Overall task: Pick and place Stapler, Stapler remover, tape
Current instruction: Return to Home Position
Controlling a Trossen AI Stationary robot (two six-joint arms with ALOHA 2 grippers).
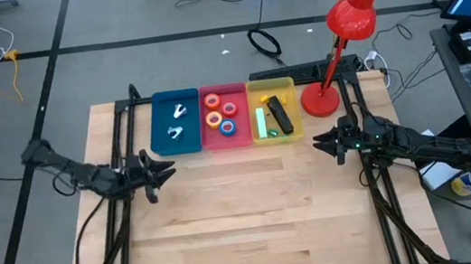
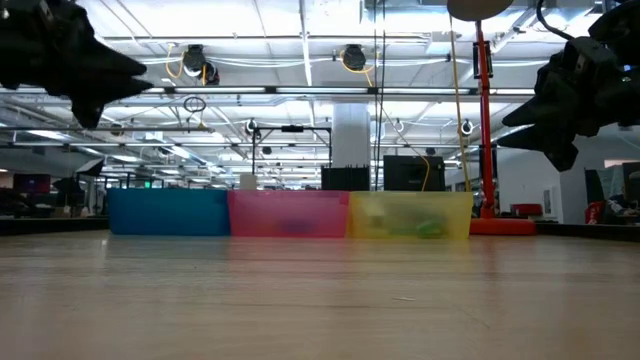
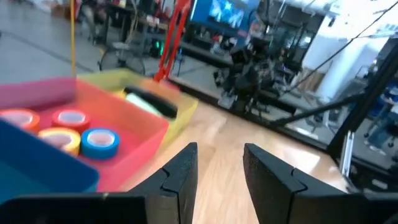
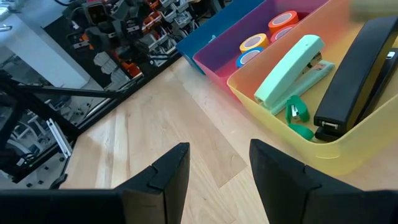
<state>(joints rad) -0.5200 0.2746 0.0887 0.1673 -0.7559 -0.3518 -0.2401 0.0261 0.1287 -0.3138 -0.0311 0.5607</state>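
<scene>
High view puts three bins in a row at the far side of the surface (image 1: 256, 220). The blue bin (image 1: 164, 146) holds two pale staple removers (image 1: 180, 112), the red bin (image 1: 238, 95) holds the tape rolls (image 1: 221, 116), and the yellow bin (image 1: 287, 89) holds a green stapler (image 1: 261, 121) and a black stapler (image 1: 280, 115). Nothing of the task lies loose on the wood, so the sorting looks done and only the retreat is left.

The main risk I see is a low sideways swing. Either claw could catch a bin wall and shove the whole row, and the right arm could knock the red lamp (image 1: 345, 26), whose base stands close behind it.

The left claw (image 1: 166, 168) hangs just in front of the blue bin's near corner, fingers apart and empty. The right claw (image 1: 321, 143) hangs just off the yellow bin's near corner, also apart and empty. The tape sits in the middle bin, between the two claws and farther back, touching neither.
</scene>
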